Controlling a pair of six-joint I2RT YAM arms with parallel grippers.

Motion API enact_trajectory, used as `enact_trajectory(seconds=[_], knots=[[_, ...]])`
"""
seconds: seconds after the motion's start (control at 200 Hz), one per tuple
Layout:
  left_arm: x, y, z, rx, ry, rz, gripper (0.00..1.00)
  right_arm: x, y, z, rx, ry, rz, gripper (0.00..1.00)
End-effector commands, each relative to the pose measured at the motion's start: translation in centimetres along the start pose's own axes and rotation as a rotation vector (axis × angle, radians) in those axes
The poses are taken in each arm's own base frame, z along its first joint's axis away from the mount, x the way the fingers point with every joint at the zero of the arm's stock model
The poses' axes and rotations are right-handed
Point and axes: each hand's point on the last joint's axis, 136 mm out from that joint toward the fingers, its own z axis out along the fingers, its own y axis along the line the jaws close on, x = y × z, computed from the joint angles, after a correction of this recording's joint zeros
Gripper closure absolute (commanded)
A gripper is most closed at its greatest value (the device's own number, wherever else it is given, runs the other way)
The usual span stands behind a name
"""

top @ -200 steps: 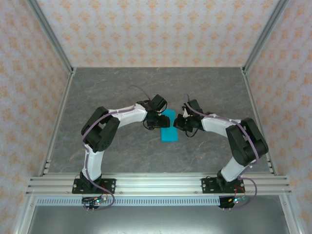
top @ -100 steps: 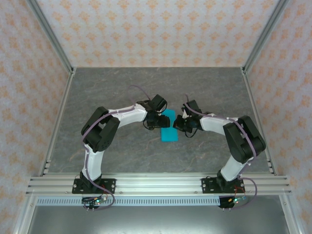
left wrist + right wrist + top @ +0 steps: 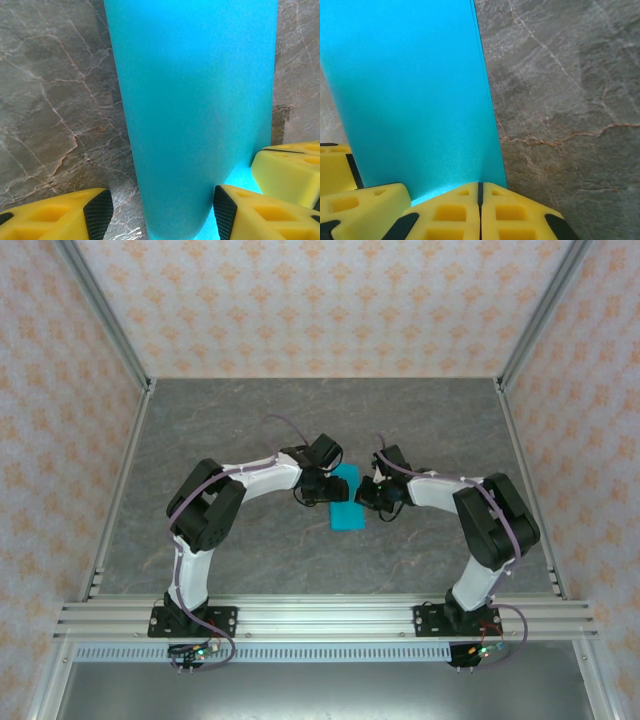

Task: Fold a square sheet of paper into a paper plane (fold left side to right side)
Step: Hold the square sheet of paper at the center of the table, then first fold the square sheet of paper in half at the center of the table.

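Nearest the arms, the left gripper (image 3: 163, 212) stands spread, one finger on bare table (image 3: 250, 420) and the other over the middle of the sheet of paper (image 3: 348, 512), holding nothing. Just beside it, the right gripper (image 3: 480, 210) has its fingers pressed together at the sheet's right-hand edge. I cannot tell whether it nips a layer or only bears down on top.

The sheet, its left fold still rounded, lies in the middle of the table between the two grippers. It is already doubled into a narrow upright strip, and two layers show along its right edge.

The risks, as I judge them:
- If the right fingers drag sideways while pressing, the thin paper could slide on the smooth stone-like top and the two layers would no longer line up.
- If the spread left finger comes down on the sheet unevenly, it could buckle it or set a crooked crease.
- The two grippers nearly touch, so a careless move by either could knock the other.

The strip's long edges run away from the arms, straight and free. Bare table surrounds it on every side, wider beyond it, and the frame posts and patterned walls (image 3: 320, 300) stand well apart.
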Motion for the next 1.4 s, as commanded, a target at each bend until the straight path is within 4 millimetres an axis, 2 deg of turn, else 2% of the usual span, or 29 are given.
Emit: enact_trajectory(seconds=[0.0,0.395,0.57,0.595,0.706,0.821,0.886,1.001,1.126,1.221,1.241,1.311,1.396], knots=[[2.1,2.2,3.4,-0.077,0.061,-0.003,0.39,0.3,-1.0,0.4,0.061,0.017,-0.005,0.93],[1.0,2.0,0.2,-0.095,-0.009,0.03,0.39,0.7,-1.6,0.5,0.084,0.04,-0.009,0.93],[0.1,2.3,-2.5,-0.082,-0.073,0.02,0.36,1.0,-1.8,0.7,0.089,0.049,-0.01,0.93],[-0.4,1.9,-3.8,-0.058,-0.102,0.018,0.36,1.0,-1.9,0.7,0.091,0.051,-0.009,0.93],[-1.3,1.8,-5.9,0.014,-0.149,-0.013,0.35,1.1,-2.0,0.7,0.093,0.054,-0.008,0.93],[-1.6,0.9,-6.9,0.106,-0.162,-0.028,0.39,1.1,-1.9,0.8,0.094,0.055,-0.009,0.93],[-1.6,-0.4,-6.7,0.179,-0.145,-0.023,0.45,1.1,-2.0,0.8,0.096,0.056,-0.009,0.93],[-1.8,-3.3,-5.9,0.334,-0.115,-0.031,0.64,1.1,-2.1,0.8,0.1,0.057,-0.009,0.93],[-1.9,-5.0,-4.7,0.388,-0.085,-0.027,0.74,1.1,-2.0,0.8,0.1,0.058,-0.009,0.93],[-1.8,-5.8,-4.1,0.408,-0.067,-0.021,0.76,1.1,-2.0,0.8,0.099,0.058,-0.008,0.93],[-1.5,-5.4,-2.9,0.397,-0.045,-0.03,0.77,1.1,-1.9,0.7,0.097,0.058,-0.01,0.93],[-1.4,-5.3,-2.0,0.396,-0.03,-0.037,0.78,1.1,-2.0,0.8,0.099,0.058,-0.01,0.93],[-1.1,-4.2,-0.9,0.344,-0.016,-0.049,0.78,1.1,-2.0,0.8,0.098,0.059,-0.008,0.93]])
